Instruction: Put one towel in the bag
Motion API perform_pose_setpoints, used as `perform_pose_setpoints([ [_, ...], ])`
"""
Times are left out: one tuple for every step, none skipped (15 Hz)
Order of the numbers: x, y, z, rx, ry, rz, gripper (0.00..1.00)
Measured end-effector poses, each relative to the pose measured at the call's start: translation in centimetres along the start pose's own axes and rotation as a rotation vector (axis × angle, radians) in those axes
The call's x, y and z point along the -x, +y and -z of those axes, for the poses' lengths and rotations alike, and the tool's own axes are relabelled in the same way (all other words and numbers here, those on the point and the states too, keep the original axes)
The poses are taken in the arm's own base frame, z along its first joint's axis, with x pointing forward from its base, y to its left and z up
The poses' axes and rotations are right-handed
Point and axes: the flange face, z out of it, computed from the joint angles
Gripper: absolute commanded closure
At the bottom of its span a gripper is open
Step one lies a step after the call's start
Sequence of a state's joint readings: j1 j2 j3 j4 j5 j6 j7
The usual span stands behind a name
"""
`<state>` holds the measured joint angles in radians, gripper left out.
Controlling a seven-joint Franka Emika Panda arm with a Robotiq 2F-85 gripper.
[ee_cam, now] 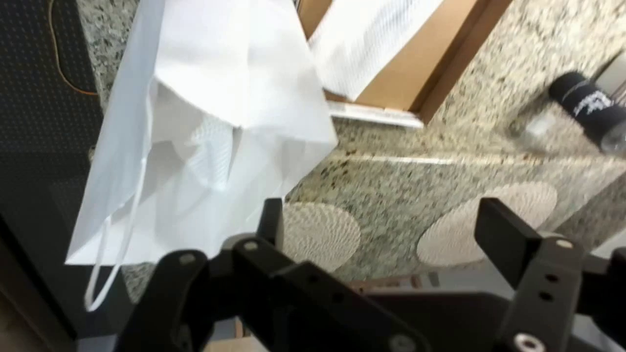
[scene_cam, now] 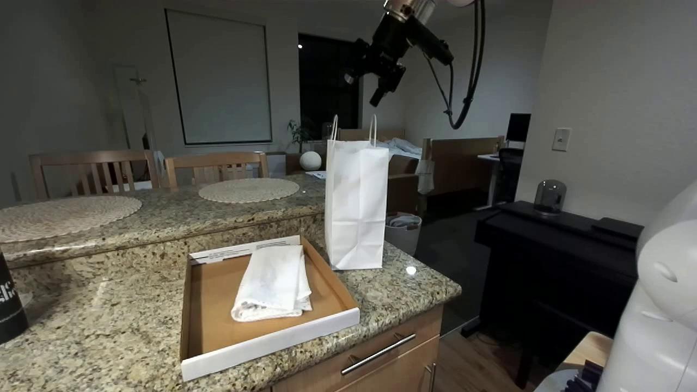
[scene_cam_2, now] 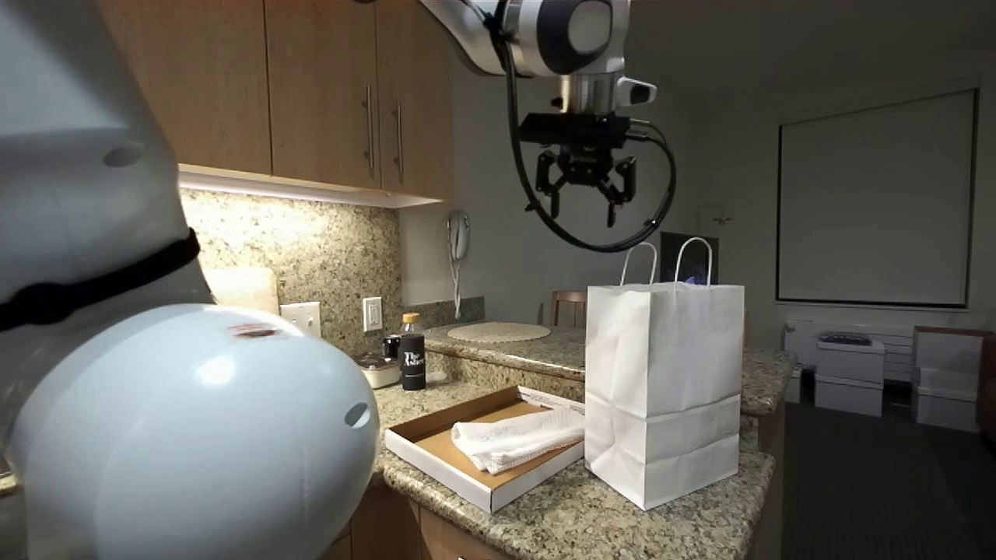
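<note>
Cloth (ee_cam: pixel 212 154) with the ribbed weave of a white towel lies inside the paper bag (ee_cam: pixel 205 54), toward the left of the frame in the wrist view; both exterior views show just the bag's smooth, creased outer walls and slim looped handles (ee_cam: pixel 128 232). A folded white towel (scene_cam: pixel 275 280) rests in a shallow cardboard tray (scene_cam: pixel 212 305), brown within and white outside, at lower centre-left in an exterior view, while the wrist view catches one end of it along the top edge. Upright bag and tray stand side by side on the glossy, speckled counter (scene_cam: pixel 109 326). Higher than the bag, at upper centre in an exterior view, the black end effector (scene_cam_2: pixel 583 208) is spread, its two angular fingers (ee_cam: pixel 506 239) well apart. A black-sleeved bottle (scene_cam_2: pixel 413 362) shows its tan cap (scene_cam_2: pixel 411 317) in an exterior view; the wrist view cuts it off at the right edge. Two round mats (scene_cam: pixel 249 190) are coarsely woven.
</note>
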<state>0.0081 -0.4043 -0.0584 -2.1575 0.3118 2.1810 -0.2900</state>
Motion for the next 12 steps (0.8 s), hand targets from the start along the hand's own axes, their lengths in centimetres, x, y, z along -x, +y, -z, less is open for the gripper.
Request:
perform_pose_setpoints([
  [1.0, -1.7, -0.3, 0.007, -0.053, 0.046, 0.0],
  [2.0, -3.2, -0.7, 0.016, -0.106, 0.09, 0.0],
  [2.9, -4.6, -1.1, 0.028, -0.156, 0.132, 0.0],
  [3.8, -5.8, -1.7, 0.04, -0.207, 0.173, 0.0],
  [4.6, -6.9, -2.3, 0.051, -0.252, 0.208, 0.0],
  [5.3, -7.9, -2.8, 0.058, -0.291, 0.237, 0.0],
  [5.8, -8.6, -3.3, 0.06, -0.328, 0.255, 0.0],
  [6.3, -9.2, -3.6, 0.06, -0.363, 0.245, 0.0],
  [6.7, -9.5, -3.9, 0.061, -0.391, 0.225, 0.0],
  [7.0, -9.6, -4.0, 0.063, -0.412, 0.201, 0.0],
  [7.2, -9.5, -4.0, 0.064, -0.422, 0.172, 0.0],
  [7.2, -9.3, -4.0, 0.059, -0.422, 0.136, 0.0],
])
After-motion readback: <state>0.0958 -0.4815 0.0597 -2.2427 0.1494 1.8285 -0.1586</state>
